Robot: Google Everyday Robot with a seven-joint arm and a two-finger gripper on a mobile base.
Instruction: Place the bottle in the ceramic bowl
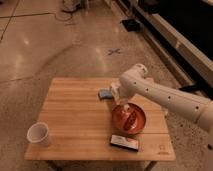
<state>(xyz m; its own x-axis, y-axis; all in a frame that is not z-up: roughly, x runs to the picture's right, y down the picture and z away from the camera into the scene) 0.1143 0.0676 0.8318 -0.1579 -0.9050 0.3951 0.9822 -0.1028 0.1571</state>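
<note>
- Camera view shows a wooden table (75,115) with a white robot arm (165,97) reaching in from the right.
- At the end of the arm, the gripper (119,100) hangs right over the back edge of the ceramic bowl (128,119), pointing down.
- A pale thing, which looks like the bottle (118,96), sits at the tip of the gripper. It is small and light in color, and its shape is hard to make out.
- I cannot tell if the jaws are squeezing the bottle or have let it go.
- What matters most: the bottle is just above the bowl, a bit toward the bowl's back-left rim. A short drop straight down should land it inside or close to the rim.
- I cannot tell which way the bottle's long side points.
- The bowl is orange-red and round. It sits on the right part of the table.
- Just beside the bowl's back-left side lies a small blue thing (105,94).
- A white and dark flat packet (124,142) lies in front of the bowl, near the table's front edge.
- A white cup (38,134) stands far off at the front-left corner.
</note>
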